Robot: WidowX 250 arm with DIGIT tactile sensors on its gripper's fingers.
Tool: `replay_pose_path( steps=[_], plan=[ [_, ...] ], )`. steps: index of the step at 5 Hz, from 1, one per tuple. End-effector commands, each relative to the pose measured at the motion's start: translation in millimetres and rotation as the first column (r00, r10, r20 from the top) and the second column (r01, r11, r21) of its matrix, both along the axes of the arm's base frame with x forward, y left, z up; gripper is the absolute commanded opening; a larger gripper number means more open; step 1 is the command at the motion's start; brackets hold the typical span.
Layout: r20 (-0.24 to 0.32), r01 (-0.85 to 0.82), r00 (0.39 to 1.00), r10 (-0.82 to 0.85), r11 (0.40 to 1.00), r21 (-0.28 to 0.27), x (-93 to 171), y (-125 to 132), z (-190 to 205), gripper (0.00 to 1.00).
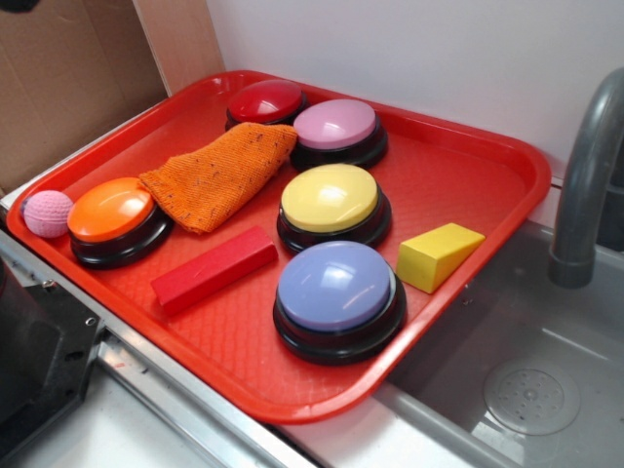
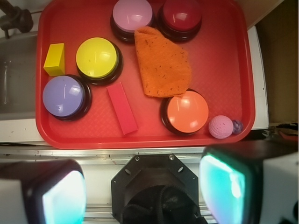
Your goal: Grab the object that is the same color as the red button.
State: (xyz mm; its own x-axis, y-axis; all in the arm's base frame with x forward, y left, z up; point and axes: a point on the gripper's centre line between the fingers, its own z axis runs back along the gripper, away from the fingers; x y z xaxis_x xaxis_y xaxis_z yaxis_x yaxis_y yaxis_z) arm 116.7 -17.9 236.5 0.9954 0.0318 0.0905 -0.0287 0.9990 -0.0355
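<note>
A long flat red block [image 1: 214, 268] [image 2: 122, 108] lies on the red tray [image 1: 468, 185] [image 2: 224, 70], between the orange button and the purple button. The dark-red button [image 1: 265, 101] [image 2: 181, 15] sits at the tray's far corner beside the pink button [image 1: 335, 127] [image 2: 132, 14]. My gripper [image 2: 145, 186] hangs high above the counter edge, short of the tray, open with a wide gap and nothing between its fingers [image 2: 224, 186]. The exterior view does not show the gripper.
Also on the tray are an orange cloth [image 1: 219, 174] [image 2: 163, 60], orange button [image 1: 112, 216] [image 2: 187, 111], yellow button [image 1: 331, 200] [image 2: 96, 58], purple button [image 1: 336, 292] [image 2: 64, 95], yellow wedge [image 1: 439, 255] [image 2: 54, 59] and pink ball [image 1: 47, 213] [image 2: 220, 126]. A sink with grey faucet [image 1: 585, 175] lies beside it.
</note>
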Motion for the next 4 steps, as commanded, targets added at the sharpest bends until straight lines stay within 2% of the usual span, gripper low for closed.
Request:
replay_pose_path(
  steps=[1, 2, 3, 4],
  plan=[
    [0.0, 0.0, 1.0, 0.0, 1.0, 0.0, 0, 0, 0, 1.0],
    [0.023, 0.04, 0.999, -0.04, 0.999, -0.007, 8, -9, -30, 1.0],
    [0.062, 0.002, 0.998, -0.001, 1.0, -0.009, 14, -15, -56, 1.0],
    [0.049, -0.073, 0.996, 0.071, 0.996, 0.053, 24, -26, -104, 1.0]
  ],
)
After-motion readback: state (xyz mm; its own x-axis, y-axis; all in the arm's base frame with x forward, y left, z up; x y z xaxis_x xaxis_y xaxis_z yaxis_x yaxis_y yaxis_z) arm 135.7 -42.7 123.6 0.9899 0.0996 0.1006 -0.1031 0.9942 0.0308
